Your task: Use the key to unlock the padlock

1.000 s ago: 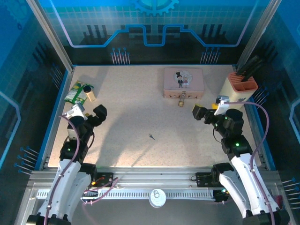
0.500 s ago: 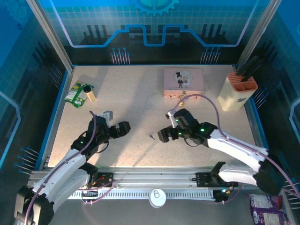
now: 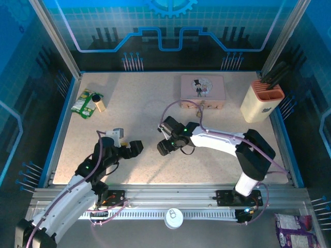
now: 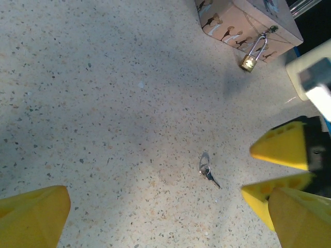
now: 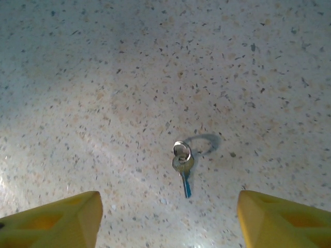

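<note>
The key [image 5: 182, 165], small and dark with a silvery ring, lies flat on the speckled table [image 3: 139, 103]. My right gripper [image 5: 169, 222] hovers low over it, yellow fingers [image 5: 57, 217] wide on either side and nothing gripped; the top view has this gripper [image 3: 164, 146] at the table's centre. My left gripper [image 3: 135, 149] is open just to its left, and in the left wrist view the key [image 4: 207, 170] lies ahead, right of centre between its jaws. The brass padlock [image 4: 249, 63] hangs shut from the hasp of the pink tin [image 4: 243, 26].
The pink tin [image 3: 202, 91] stands at the back centre. A beige holder with dark tools [image 3: 261, 101] is at the back right. A green packet [image 3: 81, 102] and a small bottle [image 3: 98, 102] lie at the back left. Blue rails edge the table.
My right arm swung from the right side to the table's centre, down over the key, and its jaws narrowed somewhat. My left arm swung right and drew back toward the front edge, going lower, and stayed open.
</note>
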Robot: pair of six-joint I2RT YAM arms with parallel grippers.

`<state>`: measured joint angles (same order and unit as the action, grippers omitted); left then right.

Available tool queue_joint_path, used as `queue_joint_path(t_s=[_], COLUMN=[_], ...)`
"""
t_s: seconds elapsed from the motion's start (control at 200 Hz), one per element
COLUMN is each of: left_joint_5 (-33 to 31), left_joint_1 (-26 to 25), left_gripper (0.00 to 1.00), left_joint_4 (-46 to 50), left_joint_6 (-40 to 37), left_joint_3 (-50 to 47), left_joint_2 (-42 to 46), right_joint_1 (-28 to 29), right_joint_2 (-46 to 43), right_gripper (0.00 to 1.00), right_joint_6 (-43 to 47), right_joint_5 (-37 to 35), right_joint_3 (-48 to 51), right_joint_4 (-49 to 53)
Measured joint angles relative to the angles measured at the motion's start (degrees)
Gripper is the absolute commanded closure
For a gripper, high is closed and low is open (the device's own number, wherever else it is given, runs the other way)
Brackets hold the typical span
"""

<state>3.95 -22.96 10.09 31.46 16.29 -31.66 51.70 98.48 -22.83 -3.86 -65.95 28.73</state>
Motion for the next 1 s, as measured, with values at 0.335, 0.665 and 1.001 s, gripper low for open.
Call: queue_joint_path(t_s=[0.335, 0.665, 1.001], left_joint_5=[0.0, 0.0, 0.0], left_joint_1=[0.0, 0.0, 0.0], left_gripper=[0.01, 0.01, 0.01], left_joint_4=[-0.1, -0.1, -1.5], left_joint_6=[-0.1, -0.1, -0.1], left_joint_3=[-0.1, -0.1, -0.1], left_joint_2=[1.0, 0.8, -0.6], right_joint_1=[-0.4, -0.8, -0.8], right_joint_2=[9.7, 13.2, 15.0], right_gripper=[0.60, 0.68, 0.71], right_joint_6=[-0.7, -0.7, -0.7], right_joint_5=[1.4, 1.3, 1.0], right_joint_3=[-7.2, -9.8, -10.8], right_joint_4=[3.7, 6.4, 7.5])
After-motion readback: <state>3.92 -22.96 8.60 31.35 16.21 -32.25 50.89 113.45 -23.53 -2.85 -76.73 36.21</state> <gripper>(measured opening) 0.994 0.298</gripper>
